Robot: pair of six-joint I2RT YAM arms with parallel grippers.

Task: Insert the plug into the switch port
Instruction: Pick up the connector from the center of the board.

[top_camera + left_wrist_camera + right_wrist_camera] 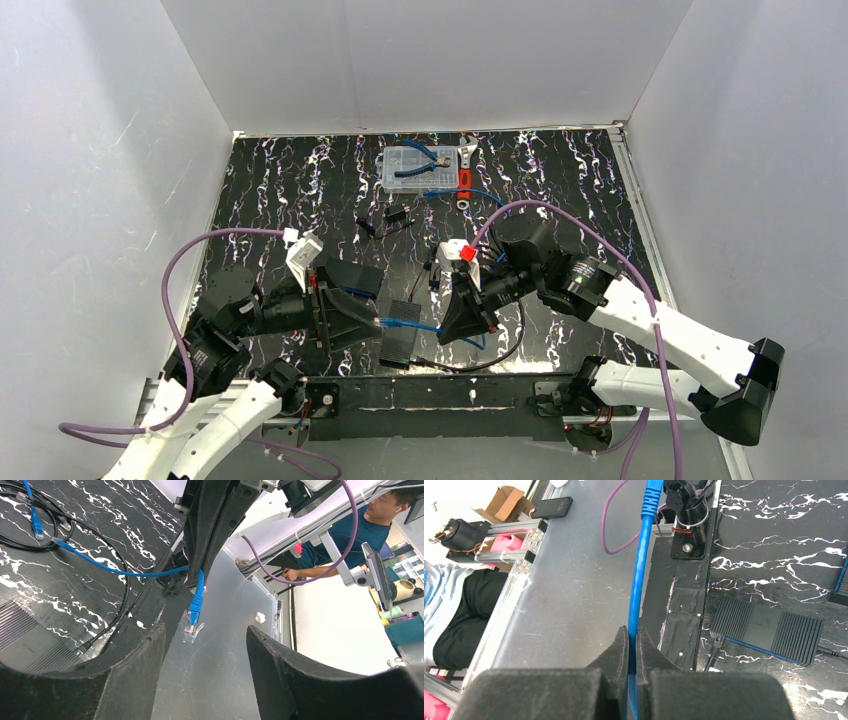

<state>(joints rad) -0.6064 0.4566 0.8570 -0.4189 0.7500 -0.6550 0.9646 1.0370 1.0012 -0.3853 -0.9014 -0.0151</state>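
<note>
Plug [192, 625] hangs between the left gripper's [205, 635] parted fingers, visible in only the left of the two wrist views. The right wrist view shows the right gripper [633, 632] clamped on the blue cable [639, 580], with the black switch [769, 627] flat on the table [774, 540] nearby.

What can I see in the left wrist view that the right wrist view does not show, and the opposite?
Only the left wrist view: the clear plug at the end of the blue cable, hanging between the open fingers of the left hand.
Only the right wrist view: the whole ribbed top of the black switch box, with a black lead at its corner.
Both: the blue cable, the right hand shut on it, and at least a part of the box.
</note>
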